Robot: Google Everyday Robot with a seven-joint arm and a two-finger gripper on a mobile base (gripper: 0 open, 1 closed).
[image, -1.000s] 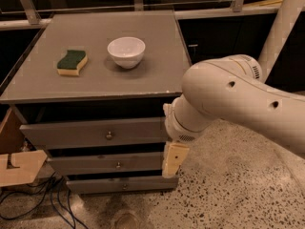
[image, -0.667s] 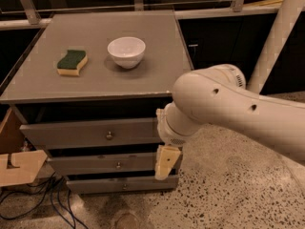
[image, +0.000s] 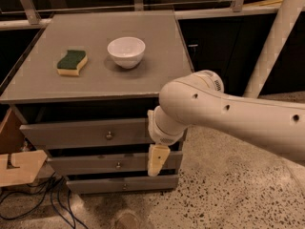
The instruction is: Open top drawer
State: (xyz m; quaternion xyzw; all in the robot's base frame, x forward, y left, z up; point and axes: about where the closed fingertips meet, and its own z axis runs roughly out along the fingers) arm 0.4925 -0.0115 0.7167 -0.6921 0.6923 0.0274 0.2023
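Okay, our gripper (image: 157, 159) hangs low, right of the knob (image: 109, 135) on the top drawer (image: 71, 134); we cannot tell its grip state. Sponge (image: 72, 62) and bowl (image: 126, 51) on cabinet top (image: 95, 82), speckled floor (image: 224, 194) below.

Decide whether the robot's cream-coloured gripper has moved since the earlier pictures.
Yes: the gripper has shifted left, nearer the small round metal knob on the grey wooden top drawer.

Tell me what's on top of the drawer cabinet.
A sponge and a white bowl. The arm hides the top's front right corner. The gripper hangs lower, in front of the middle drawer's right end.
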